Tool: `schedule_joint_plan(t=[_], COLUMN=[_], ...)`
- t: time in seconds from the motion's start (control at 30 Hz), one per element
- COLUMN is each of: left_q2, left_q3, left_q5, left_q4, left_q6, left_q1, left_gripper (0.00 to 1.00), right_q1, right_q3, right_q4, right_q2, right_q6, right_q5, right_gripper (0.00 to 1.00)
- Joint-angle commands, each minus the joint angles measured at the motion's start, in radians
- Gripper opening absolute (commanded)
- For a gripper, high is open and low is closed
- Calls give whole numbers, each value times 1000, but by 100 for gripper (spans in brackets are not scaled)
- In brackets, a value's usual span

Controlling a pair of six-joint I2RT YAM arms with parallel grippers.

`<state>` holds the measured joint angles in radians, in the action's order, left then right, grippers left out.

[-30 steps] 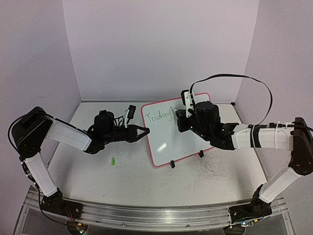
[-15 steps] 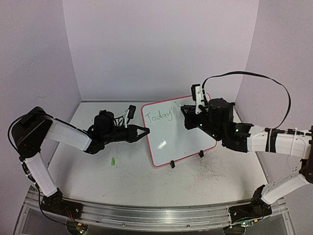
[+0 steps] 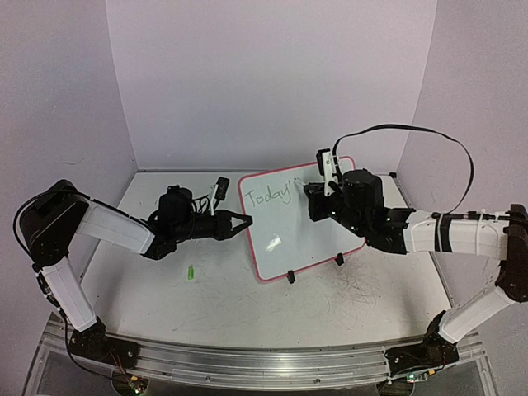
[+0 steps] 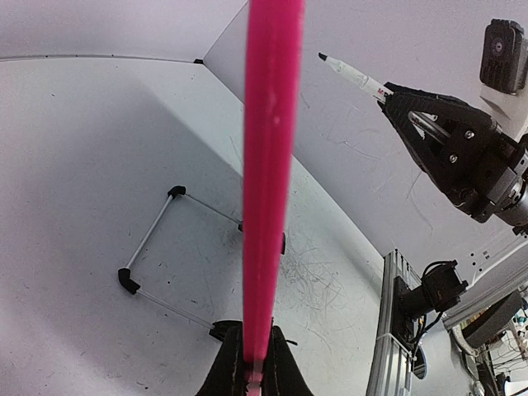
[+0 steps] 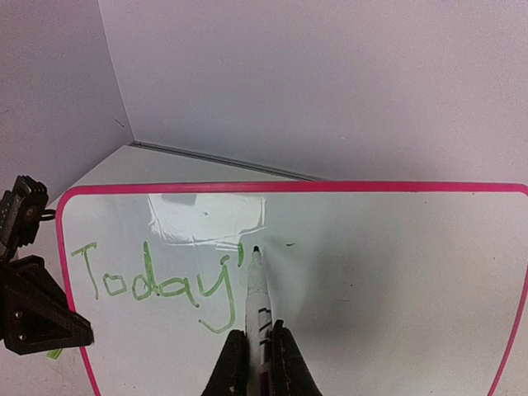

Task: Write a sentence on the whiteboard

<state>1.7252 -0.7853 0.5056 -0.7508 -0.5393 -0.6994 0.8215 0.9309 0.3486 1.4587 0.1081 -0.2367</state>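
The whiteboard [image 3: 305, 235] stands propped on the counter [image 3: 206, 318], between the two arms. The left jaws are clamped on its pink left rim. The right jaws pinch a marker [image 5: 258, 301], its tip at the board just after the green writing [image 5: 157, 285], "Today'".

You face a robot lab cell. Plain pale walls [image 3: 272, 74] box in the table [image 3: 247, 318]; an aluminium rail [image 3: 247, 360] lines its near edge.
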Motion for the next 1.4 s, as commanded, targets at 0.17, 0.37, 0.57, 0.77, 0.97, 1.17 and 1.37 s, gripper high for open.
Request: schedule_joint_plan(t=[0.17,0.37,0.57,0.77,0.97,1.17,1.37], left_q2=[-35,-33,-38,-36,-34,-39,-43], left_q3=[-22,-26,-25,-28,-29,-26,-21], left_q5=[21,23,23,23,23,20,18], left_q4=[-1,0,1,2,3,4,5], left_q6=[1,0,1,3,3,4,4], left_q1=[5,4,5,3,4,5,4], left_gripper=[0,0,0,0,0,0,0], right_q1=[5,4,6,9,18,28,29], right_q3=[4,10,16,13,5,-1,-15], right_q4=[35,36,36,30,23,20,13], right_q2=[34,47,67,63,62,61,49], right_q6=[-2,-4,-3,-2,3,4,9], right_q5=[-21,-41,-50,-30,-18,-8,-22], right_gripper=[0,0,0,0,0,0,0])
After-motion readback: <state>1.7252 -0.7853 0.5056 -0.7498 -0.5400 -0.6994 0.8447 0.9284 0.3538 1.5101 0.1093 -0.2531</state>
